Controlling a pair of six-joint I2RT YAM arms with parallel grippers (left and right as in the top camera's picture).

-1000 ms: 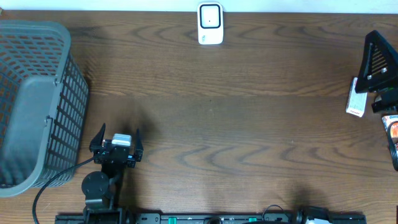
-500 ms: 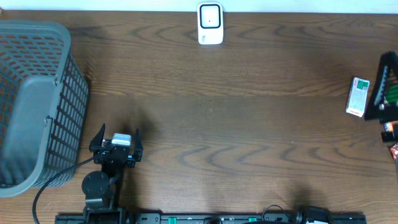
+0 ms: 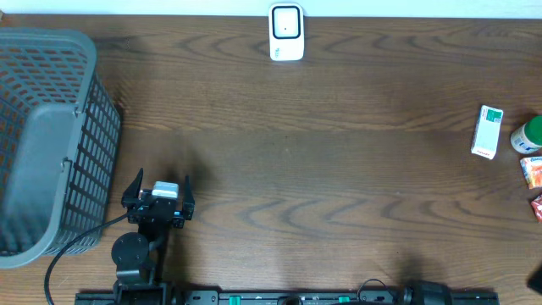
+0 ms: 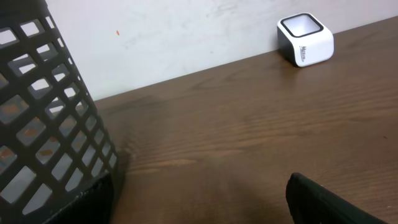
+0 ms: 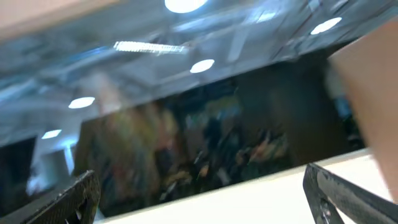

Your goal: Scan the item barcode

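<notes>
Box (image 3: 487,131) well apart from basket (image 3: 89,152)

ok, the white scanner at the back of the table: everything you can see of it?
The scanner is a small white block with rounded corners, plastic by the look. Its upward face carries a dark-framed square window, pale inside. One side bears small dark lettering, too small to read. It sits on the wooden table at the far edge, by the pale wall; whether it touches the wall cannot be told. Nothing else touches it.
</notes>
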